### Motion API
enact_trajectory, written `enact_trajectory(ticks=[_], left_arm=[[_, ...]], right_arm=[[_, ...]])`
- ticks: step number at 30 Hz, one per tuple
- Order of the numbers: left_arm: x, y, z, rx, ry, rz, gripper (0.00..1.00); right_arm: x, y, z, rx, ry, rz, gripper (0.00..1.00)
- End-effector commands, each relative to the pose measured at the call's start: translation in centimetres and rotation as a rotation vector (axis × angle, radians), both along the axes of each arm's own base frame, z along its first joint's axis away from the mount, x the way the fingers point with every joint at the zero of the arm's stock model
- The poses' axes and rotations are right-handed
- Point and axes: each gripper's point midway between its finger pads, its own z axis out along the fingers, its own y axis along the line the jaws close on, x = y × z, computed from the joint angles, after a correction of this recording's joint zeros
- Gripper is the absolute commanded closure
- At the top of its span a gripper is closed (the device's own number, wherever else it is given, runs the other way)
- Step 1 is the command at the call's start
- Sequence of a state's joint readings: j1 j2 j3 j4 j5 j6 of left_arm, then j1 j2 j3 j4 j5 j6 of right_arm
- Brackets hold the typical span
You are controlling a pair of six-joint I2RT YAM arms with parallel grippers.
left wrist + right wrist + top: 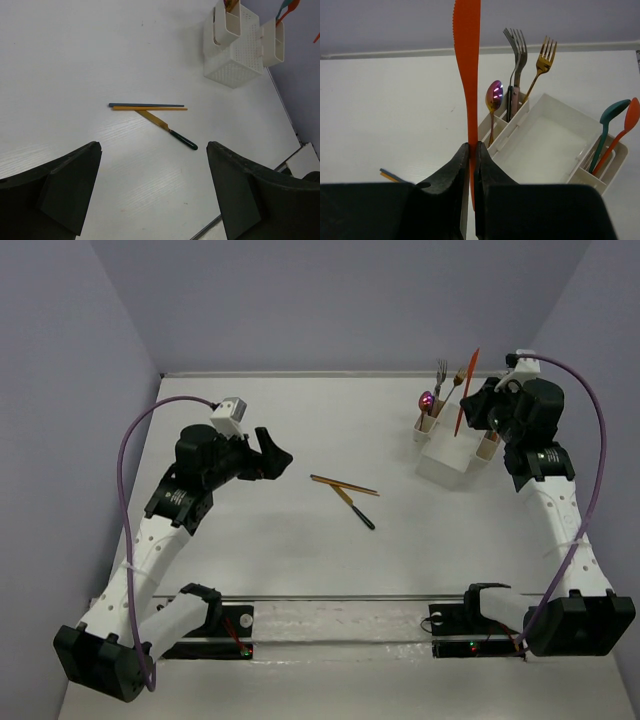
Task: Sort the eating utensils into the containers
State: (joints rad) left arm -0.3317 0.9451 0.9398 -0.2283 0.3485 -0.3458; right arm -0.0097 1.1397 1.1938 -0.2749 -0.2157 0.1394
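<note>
Right wrist view: the right claw pinches the orange knife, blade rising straight up between its fingertips. The left claw gapes wide, sticks lying ahead.

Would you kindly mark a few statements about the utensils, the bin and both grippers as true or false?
1. The right gripper is shut on the orange knife. True.
2. The left gripper holds a stick. False: it is open and empty above the table.
3. Every utensil is already sorted. False: two sticks and a black-handled knife lie on the table.
4. The teal spoon shares an end cup with an orange spoon. True.
5. The white bin holds forks in its middle compartment. False: nothing shows inside it; the forks stand at its end.
</note>
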Motion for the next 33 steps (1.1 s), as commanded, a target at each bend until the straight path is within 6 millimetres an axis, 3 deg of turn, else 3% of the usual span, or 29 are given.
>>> enact_trajectory(ticks=[1, 5, 12, 16, 19, 21, 23, 26, 27, 31, 33], left_arm=[[-0.2, -0.3, 1.2, -0.021, -0.058, -0.027, 0.01], [-0.4, -0.2, 1.0, -0.020, -0.057, -0.027, 0.01], [-0.4, -0.6, 1.2, -0.023, -0.065, -0.041, 0.01], [-0.3, -1.0, 1.0, -0.029, -0.055, -0.049, 0.01], [-0.2, -1.1, 0.9, -0.034, -0.049, -0.047, 0.01], [-0.1, -1.2, 0.7, -0.039, -0.043, -0.049, 0.01], [0.1, -1.5, 0.4, -0.051, -0.029, -0.055, 0.01], [0.2, -1.8, 0.2, -0.065, -0.019, -0.064, 0.01], [0.3, -1.9, 0.3, -0.071, -0.020, -0.062, 0.01], [0.6, -1.6, 0.2, -0.062, -0.017, -0.039, 0.01], [0.6, -1.5, 0.3, -0.058, -0.018, -0.038, 0.01]], right_arm=[[-0.3, 1.0, 1.6, 0.023, -0.063, 0.058, 0.93], [-0.3, 0.5, 1.2, 0.018, -0.043, 0.026, 0.93], [-0.8, 2.0, 0.4, 0.043, -0.008, 0.109, 0.93], [-1.7, 4.3, -2.0, 0.070, 0.092, 0.203, 0.93], [-2.1, 4.0, -4.0, 0.070, 0.141, 0.169, 0.93], [-2.7, 5.6, -5.5, 0.091, 0.190, 0.218, 0.93], [-3.9, 9.6, -7.6, 0.095, 0.265, 0.332, 0.93], [-5.7, 14.0, -13.4, 0.025, 0.467, 0.400, 0.93], [-7.2, 16.7, -14.7, 0.007, 0.518, 0.455, 0.93], [-8.7, 20.1, -18.7, 0.012, 0.642, 0.480, 0.93], [-9.0, 21.4, -19.5, 0.000, 0.667, 0.502, 0.93]])
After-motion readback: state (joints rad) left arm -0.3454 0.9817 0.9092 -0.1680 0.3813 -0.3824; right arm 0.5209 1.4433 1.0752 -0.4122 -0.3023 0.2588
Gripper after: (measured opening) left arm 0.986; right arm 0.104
